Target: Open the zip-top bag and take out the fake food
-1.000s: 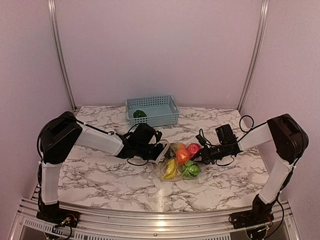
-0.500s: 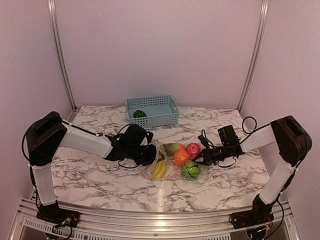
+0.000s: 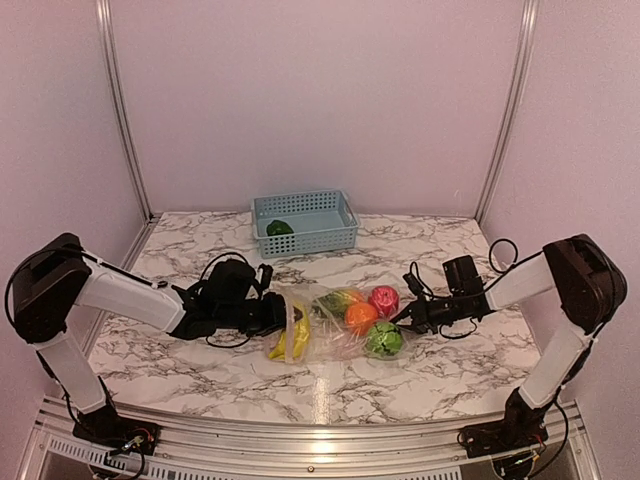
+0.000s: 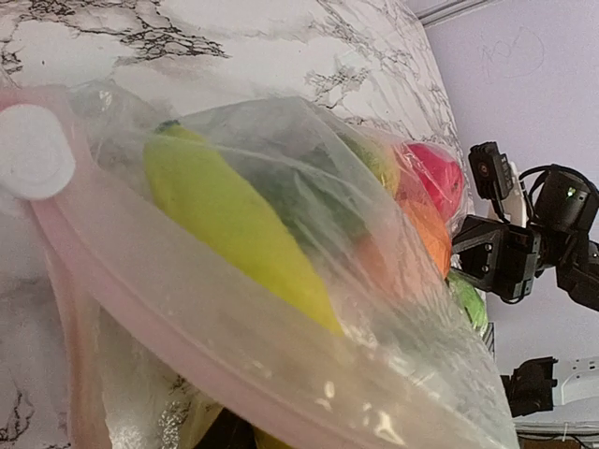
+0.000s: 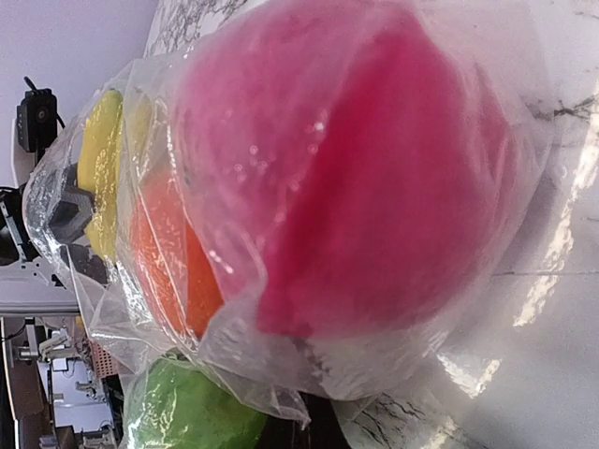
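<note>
The clear zip-top bag (image 3: 335, 335) lies stretched between my two grippers on the marble table. The fake food shows through it: a yellow banana (image 3: 291, 335) at the left end, an orange fruit (image 3: 360, 316), a red round fruit (image 3: 384, 298) and a light green leafy piece (image 3: 382, 340). My left gripper (image 3: 272, 314) is at the bag's left end. In the left wrist view the pink zip strip (image 4: 187, 346) crosses right over its hidden jaws. My right gripper (image 3: 408, 318) pinches the bag's right end, beside the red round fruit (image 5: 356, 178).
A light blue slatted basket (image 3: 305, 205) stands at the back of the table with a dark green pepper (image 3: 279, 228) in it. Metal posts and purple walls close in the back and both sides.
My left gripper has closed from wide open and drawn back to the left, dragging the bag's zip end and the banana with it. The bag now lies longer and flatter. The right gripper kept its hold.
</note>
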